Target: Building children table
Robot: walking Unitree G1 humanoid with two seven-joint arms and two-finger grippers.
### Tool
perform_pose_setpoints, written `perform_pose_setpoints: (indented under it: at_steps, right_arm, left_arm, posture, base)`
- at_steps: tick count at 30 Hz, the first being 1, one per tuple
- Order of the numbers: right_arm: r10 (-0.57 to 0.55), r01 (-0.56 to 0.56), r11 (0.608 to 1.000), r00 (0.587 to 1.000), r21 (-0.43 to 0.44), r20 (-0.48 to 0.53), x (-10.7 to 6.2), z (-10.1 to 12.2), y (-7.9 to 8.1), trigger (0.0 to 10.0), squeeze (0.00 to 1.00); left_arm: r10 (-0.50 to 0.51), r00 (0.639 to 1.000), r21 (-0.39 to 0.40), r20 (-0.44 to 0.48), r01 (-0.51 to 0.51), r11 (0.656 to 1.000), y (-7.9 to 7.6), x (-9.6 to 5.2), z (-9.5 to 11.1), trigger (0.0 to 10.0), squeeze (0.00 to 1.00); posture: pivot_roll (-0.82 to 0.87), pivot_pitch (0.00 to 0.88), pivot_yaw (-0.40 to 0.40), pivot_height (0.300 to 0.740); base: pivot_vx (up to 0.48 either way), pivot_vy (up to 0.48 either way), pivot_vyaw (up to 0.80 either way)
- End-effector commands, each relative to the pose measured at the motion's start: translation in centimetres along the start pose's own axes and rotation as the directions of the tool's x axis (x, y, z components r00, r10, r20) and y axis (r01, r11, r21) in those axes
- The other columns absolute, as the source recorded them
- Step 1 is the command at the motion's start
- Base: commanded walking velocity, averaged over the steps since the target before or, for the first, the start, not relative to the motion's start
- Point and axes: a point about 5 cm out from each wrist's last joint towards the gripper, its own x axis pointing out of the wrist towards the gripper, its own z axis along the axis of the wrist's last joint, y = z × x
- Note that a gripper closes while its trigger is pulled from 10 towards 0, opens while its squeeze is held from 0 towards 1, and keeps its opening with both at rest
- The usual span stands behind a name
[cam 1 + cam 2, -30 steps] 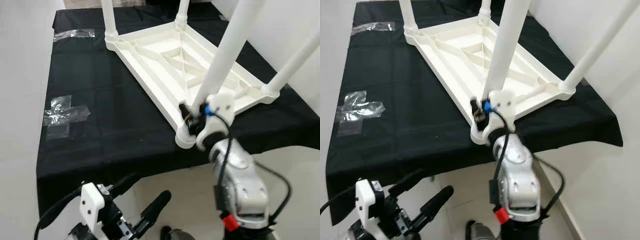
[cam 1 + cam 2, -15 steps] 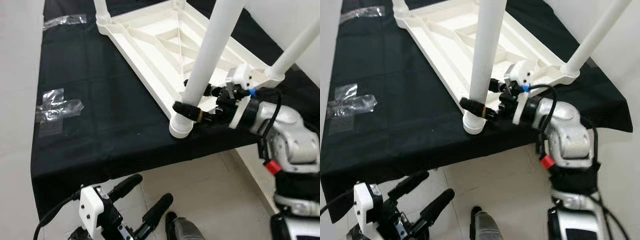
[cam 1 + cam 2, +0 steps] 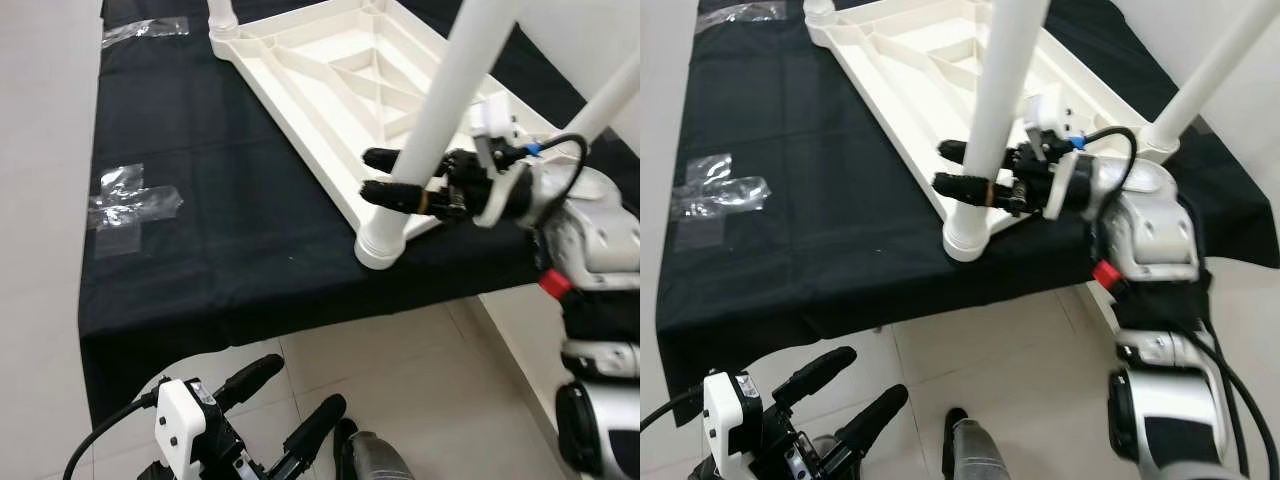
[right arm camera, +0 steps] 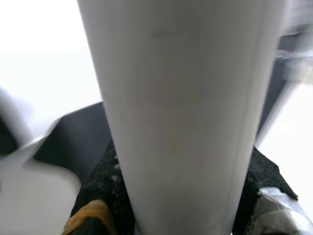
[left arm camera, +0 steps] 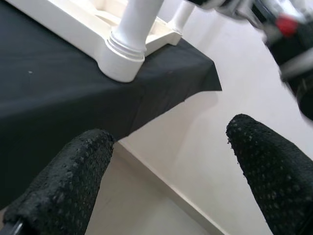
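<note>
A white children's table point(image 3: 330, 80) lies upside down on a black-covered worktop point(image 3: 200, 250), its legs pointing up. The near leg point(image 3: 450, 90) stands in the corner socket point(image 3: 382, 235) at the worktop's front edge. My right gripper point(image 3: 372, 175) reaches in from the right and is shut on this leg just above the socket. In the right wrist view the leg point(image 4: 181, 112) sits between the two black fingers point(image 4: 105, 186). My left gripper point(image 3: 306, 382) is held out in front of the worktop's front edge, a little above table-top height, open and holding nothing, also in the left wrist view point(image 5: 171, 134).
Another leg point(image 3: 600, 100) rises at the right corner and one more point(image 3: 222, 15) at the far corner. Crumpled clear tape point(image 3: 130, 205) is stuck on the cloth at the left. A white wall runs along the right, and pale floor tiles point(image 3: 430, 380) lie below the worktop's front edge.
My right arm has swung from below the leg round to its right side, fingers staying around the leg near the socket. The head camera shifted. The left gripper stayed put.
</note>
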Motion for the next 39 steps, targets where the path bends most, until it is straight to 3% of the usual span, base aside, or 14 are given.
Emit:
perform_pose_setpoints:
  at_steps: [1, 3, 4, 5, 6, 8, 16, 17, 19, 20, 21, 26, 27, 39]
  right_arm:
    - [-0.198, 0.219, 0.960, 0.971, 0.173, -0.133, 0.3, -4.5, 1.1, 0.0, 0.00]
    - [-0.198, 0.219, 0.960, 0.971, 0.173, -0.133, 0.3, -4.5, 1.1, 0.0, 0.00]
    - [-0.466, 0.537, 0.829, 0.818, 0.158, -0.337, -0.5, -8.7, 3.7, 0.0, 0.00]
    - [-0.466, 0.537, 0.829, 0.818, 0.158, -0.337, -0.5, -8.7, 3.7, 0.0, 0.00]
    - [-0.590, 0.699, 0.706, 0.668, 0.111, -0.454, -0.8, -11.1, 6.8, 0.0, 0.00]
    - [-0.665, 0.803, 0.594, 0.530, 0.057, -0.526, -0.7, -12.2, 9.3, 0.0, 0.00]
    - [-0.663, 0.764, 0.639, 0.604, 0.085, -0.443, 1.5, -10.5, 7.6, 0.0, 0.00]
    - [-0.655, 0.732, 0.676, 0.647, 0.079, -0.391, 2.0, -9.7, 7.2, 10.0, 0.00]
    - [-0.637, 0.680, 0.728, 0.717, 0.085, -0.282, 2.8, -8.2, 6.7, 10.0, 0.00]
    - [-0.595, 0.622, 0.777, 0.776, 0.099, -0.208, 3.3, -7.2, 6.3, 10.0, 1.00]
    - [-0.489, 0.500, 0.851, 0.866, 0.161, -0.108, 3.8, -5.6, 6.0, 10.0, 1.00]
    - [-0.247, 0.241, 0.963, 0.968, 0.118, 0.044, 3.5, -2.4, 5.6, 10.0, 0.92]
    - [-0.190, 0.187, 0.979, 0.981, 0.076, 0.039, 2.9, -1.9, 5.0, 10.0, 0.15]
    - [0.259, -0.260, 0.966, 0.965, -0.005, -0.040, 1.6, -0.2, 2.8, 10.0, 0.00]
  left_arm:
    - [-0.003, 1.000, -0.021, -0.008, 0.003, 1.000, -0.1, 0.0, -0.4, 10.0, 0.00]
    - [-0.003, 1.000, -0.021, -0.008, 0.003, 1.000, -0.1, 0.0, -0.4, 10.0, 0.00]
    - [-0.002, 1.000, -0.020, -0.005, 0.002, 1.000, 0.1, 0.1, -0.4, 10.0, 0.00]
    - [-0.002, 1.000, -0.020, -0.005, 0.002, 1.000, 0.1, 0.1, -0.4, 10.0, 0.00]
    - [-0.004, 1.000, -0.016, -0.002, 0.004, 1.000, 0.4, 0.3, -0.5, 10.0, 0.00]
    - [-0.011, 1.000, -0.008, -0.001, 0.011, 1.000, 1.0, 0.6, -0.7, 10.0, 0.00]
    - [-0.004, 1.000, 0.014, 0.012, 0.003, 1.000, 1.7, 1.4, -0.8, 10.0, 0.00]
    - [0.000, 1.000, 0.019, 0.014, 0.000, 1.000, 1.8, 1.5, -0.8, 10.0, 0.00]
    - [0.004, 1.000, 0.024, 0.015, -0.004, 1.000, 1.9, 1.6, -0.9, 10.0, 0.00]
    - [0.004, 1.000, 0.026, 0.015, -0.005, 1.000, 2.0, 1.7, -0.9, 10.0, 0.00]
    - [0.005, 1.000, 0.027, 0.015, -0.005, 1.000, 2.1, 1.8, -1.0, 10.0, 0.00]
    - [0.001, 1.000, 0.028, 0.019, -0.002, 1.000, 2.2, 2.1, -1.2, 10.0, 0.00]
    - [-0.001, 1.000, 0.026, 0.021, 0.000, 1.000, 2.1, 2.2, -1.2, 10.0, 0.00]
    - [-0.004, 1.000, 0.022, 0.027, 0.004, 1.000, 2.1, 2.2, -1.3, 10.0, 0.00]
  posture:
    - [0.05, 0.321, -0.090, 0.740]
    - [0.05, 0.321, -0.090, 0.740]
    - [0.04, 0.314, -0.085, 0.740]
    - [0.04, 0.314, -0.085, 0.740]
    - [0.03, 0.303, -0.064, 0.740]
    - [0.01, 0.277, -0.063, 0.740]
    - [0.02, 0.247, -0.072, 0.740]
    - [0.02, 0.240, -0.073, 0.740]
    - [0.01, 0.228, -0.067, 0.740]
    - [0.01, 0.226, -0.067, 0.740]
    - [0.01, 0.221, -0.065, 0.740]
    - [0.00, 0.216, -0.069, 0.740]
    - [0.00, 0.216, -0.070, 0.740]
    - [0.00, 0.226, -0.048, 0.740]
  base:
    - [0.000, 0.000, 0.00]
    - [0.000, 0.000, 0.00]
    - [0.000, 0.000, 0.00]
    - [0.000, 0.000, 0.00]
    - [0.000, 0.000, 0.00]
    - [0.000, 0.000, 0.00]
    - [0.000, 0.000, 0.00]
    - [0.000, 0.000, 0.00]
    - [0.000, 0.000, 0.00]
    - [0.000, 0.000, 0.00]
    - [0.000, 0.000, 0.00]
    - [0.000, 0.000, 0.00]
    - [0.000, 0.000, 0.00]
    - [0.000, 0.000, 0.00]
